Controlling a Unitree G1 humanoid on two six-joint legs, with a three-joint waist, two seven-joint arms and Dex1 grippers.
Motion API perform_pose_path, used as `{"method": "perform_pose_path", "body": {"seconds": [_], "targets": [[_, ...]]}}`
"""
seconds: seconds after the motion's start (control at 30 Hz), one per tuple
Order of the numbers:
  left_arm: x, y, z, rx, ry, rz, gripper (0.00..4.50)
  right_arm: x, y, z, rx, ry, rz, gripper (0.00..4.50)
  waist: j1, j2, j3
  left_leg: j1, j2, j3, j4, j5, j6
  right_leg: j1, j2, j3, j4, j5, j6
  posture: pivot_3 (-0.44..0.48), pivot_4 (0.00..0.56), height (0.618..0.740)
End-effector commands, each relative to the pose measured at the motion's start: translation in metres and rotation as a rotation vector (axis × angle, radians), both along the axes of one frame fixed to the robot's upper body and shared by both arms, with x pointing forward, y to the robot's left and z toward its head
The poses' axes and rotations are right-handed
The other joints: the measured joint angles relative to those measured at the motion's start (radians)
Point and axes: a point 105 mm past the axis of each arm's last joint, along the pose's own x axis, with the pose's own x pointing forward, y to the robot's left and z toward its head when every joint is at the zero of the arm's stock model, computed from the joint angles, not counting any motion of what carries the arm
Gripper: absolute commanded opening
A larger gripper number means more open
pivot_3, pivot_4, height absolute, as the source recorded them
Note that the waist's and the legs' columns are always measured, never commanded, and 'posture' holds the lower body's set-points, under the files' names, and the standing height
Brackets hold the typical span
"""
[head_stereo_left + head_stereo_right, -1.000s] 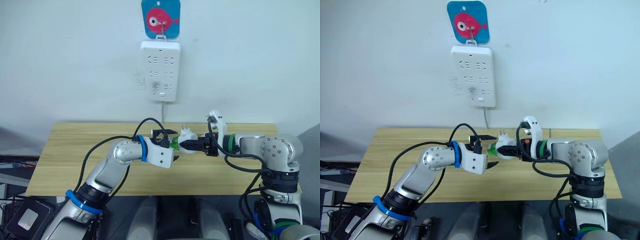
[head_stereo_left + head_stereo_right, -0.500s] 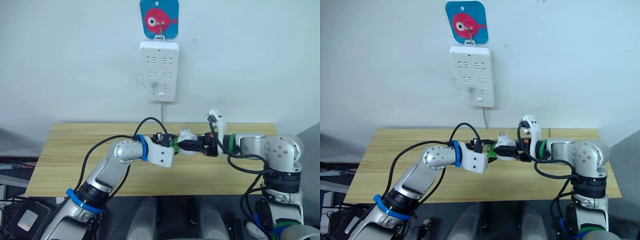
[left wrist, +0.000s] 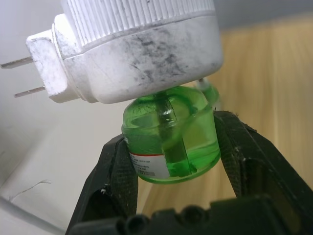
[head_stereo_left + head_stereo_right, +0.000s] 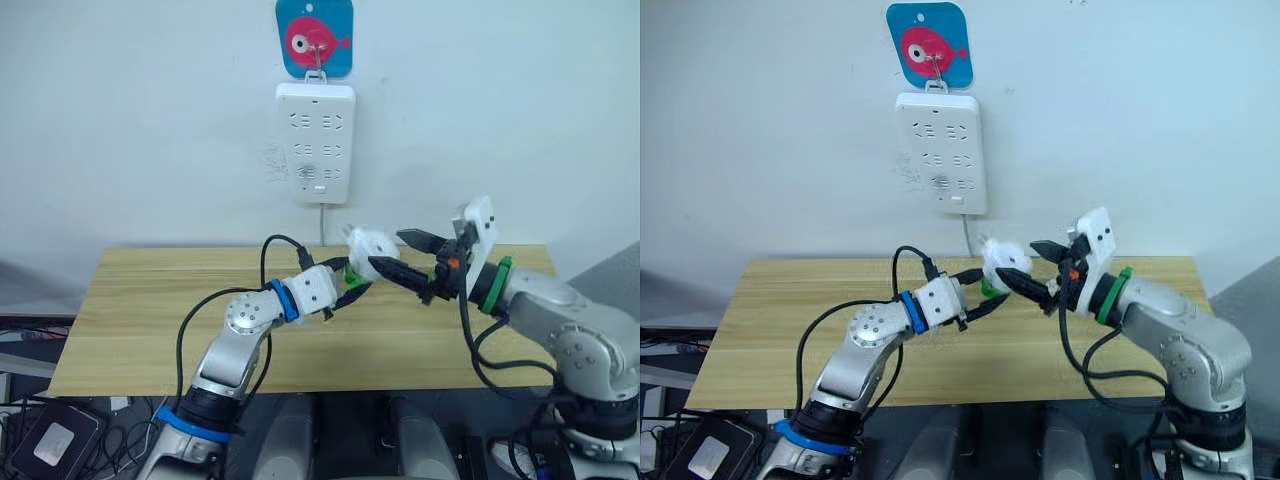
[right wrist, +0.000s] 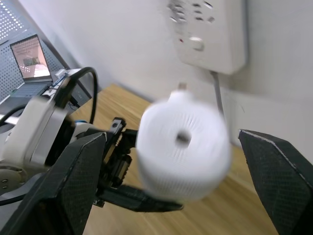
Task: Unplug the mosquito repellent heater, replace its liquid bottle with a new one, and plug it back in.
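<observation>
Wooden tabletop (image 4: 150, 320) against a white wall, both arms raised over its middle. Left gripper (image 4: 347, 291) has its fingers (image 3: 115, 181) clamped on the green liquid bottle (image 3: 168, 142), one black finger on each side of the bottle's base. Bottle is seated in the underside of the mosquito repellent heater (image 4: 368, 245), so heater and bottle are held together in the air above the tabletop, not resting on it. Heater's two plug prongs stick out free on one side, in no socket. Heater casing looks scuffed grey in the left wrist view. Right gripper (image 4: 407, 256) sits just beside the heater on the right, fingers (image 5: 274, 181) spread wide and holding nothing; heater's round vented top faces that wrist camera between them. Farther back, white power strip (image 4: 315, 140) hangs on the wall, cord dropping down behind the tabletop. Above it a blue card with a pink fish (image 4: 314, 37).
</observation>
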Motion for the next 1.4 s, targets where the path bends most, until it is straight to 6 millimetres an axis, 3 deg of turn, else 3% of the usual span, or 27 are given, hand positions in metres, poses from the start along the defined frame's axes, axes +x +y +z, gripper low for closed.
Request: {"method": "perform_pose_path", "body": {"seconds": [0.03,0.27,0.5,0.6,0.7,0.9,1.13,1.4], "targets": [[-0.006,-0.001,0.026,-0.124,-0.063,-0.007,2.19,-0.004,0.005,0.010,0.049,-0.067,-0.026,4.50,0.000,0.000,0.000,0.001,0.000,0.000,0.000,0.000,0.000,0.000,0.000,0.000,0.000,0.000,0.000,0.062,0.225,0.740],[-0.018,-0.015,0.031,-0.189,-0.003,-0.122,2.19,0.006,0.018,0.007,0.090,-0.063,-0.048,4.50,-0.002,0.000,0.000,0.001,0.000,0.001,0.000,0.000,0.000,0.000,0.000,0.001,0.000,0.000,0.000,0.045,0.222,0.740],[-0.021,-0.017,0.032,-0.188,0.003,-0.140,2.19,0.013,0.017,0.011,0.132,-0.058,-0.080,4.50,-0.002,0.000,-0.001,0.001,0.000,0.001,0.000,0.000,0.000,0.001,0.000,0.001,0.000,0.000,0.000,0.042,0.228,0.740],[-0.021,-0.018,0.032,-0.192,0.007,-0.136,2.19,0.011,0.019,0.012,0.158,-0.044,-0.064,3.93,-0.003,0.000,-0.001,0.001,0.000,0.001,0.000,0.000,0.000,0.001,0.000,0.001,0.000,0.000,0.000,0.047,0.229,0.740],[-0.021,-0.017,0.032,-0.194,0.008,-0.132,2.19,0.011,0.020,0.015,0.180,-0.043,-0.058,3.01,-0.003,0.000,-0.001,0.001,0.000,0.001,0.000,0.000,0.000,0.001,0.000,0.001,0.000,0.000,0.000,0.051,0.231,0.740],[-0.022,-0.018,0.030,-0.194,0.019,-0.120,2.19,0.011,0.022,0.016,0.190,-0.047,-0.052,3.02,-0.002,0.000,-0.001,0.001,0.000,0.001,0.000,0.000,0.000,0.001,0.000,0.001,0.000,0.000,0.000,0.059,0.231,0.740],[-0.021,-0.005,0.025,-0.171,0.038,-0.084,4.44,0.025,0.007,-0.004,0.100,-0.085,-0.157,3.02,-0.001,0.000,-0.001,0.001,0.000,0.001,0.000,0.000,0.000,0.001,0.001,0.001,0.000,0.000,0.000,0.091,0.226,0.740],[-0.001,0.057,0.012,-0.162,0.043,0.287,4.50,0.032,-0.010,-0.045,-0.058,-0.148,-0.316,3.02,0.000,0.000,-0.001,0.002,0.000,0.001,-0.001,0.000,0.000,0.000,0.001,0.002,0.001,0.000,0.000,0.125,0.213,0.740]]}}
